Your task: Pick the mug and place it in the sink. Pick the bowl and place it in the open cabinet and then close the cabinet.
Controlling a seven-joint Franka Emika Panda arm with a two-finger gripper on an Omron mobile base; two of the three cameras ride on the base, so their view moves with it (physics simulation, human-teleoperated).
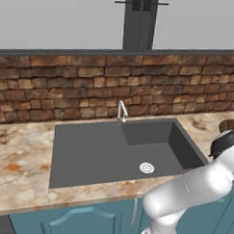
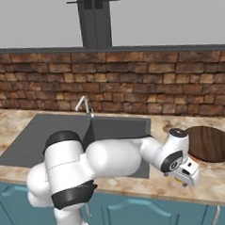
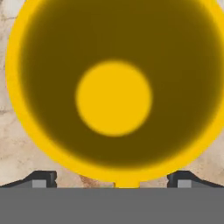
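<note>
Yellow fills most of the hand view: the mug (image 3: 113, 96) is seen straight down its mouth, its bright round bottom ringed by a shaded inner wall and a bright rim. A short stub of its handle is seen at the lower edge of the rim. The mug stands upright on the marbled beige counter (image 3: 8, 144). The gripper (image 3: 111, 179) is held directly above it, with the two dark fingertips (image 3: 41, 179) spread wide, one at each side of the lower rim, apart from it; nothing is gripped.

In the right base view the white arm is stretched low across the counter's (image 2: 203, 182) front edge, and the hand (image 2: 186, 171) is pointed downward just right of the sink (image 2: 22, 143). The dark brown wooden bowl (image 2: 211, 143) is set on the counter just beyond and to the right of the hand, apart from it. The mug itself is hidden beneath the hand there.

In the left base view the dark grey sink (image 1: 88, 151) is shown with its chrome faucet (image 1: 122, 112) at the back rim and its round silver drain (image 1: 146, 167) on the basin floor. A red-brown brick backsplash (image 1: 67, 88) is run behind the counter (image 1: 20, 158), and teal base cabinets (image 1: 85, 223) are seen below it.
</note>
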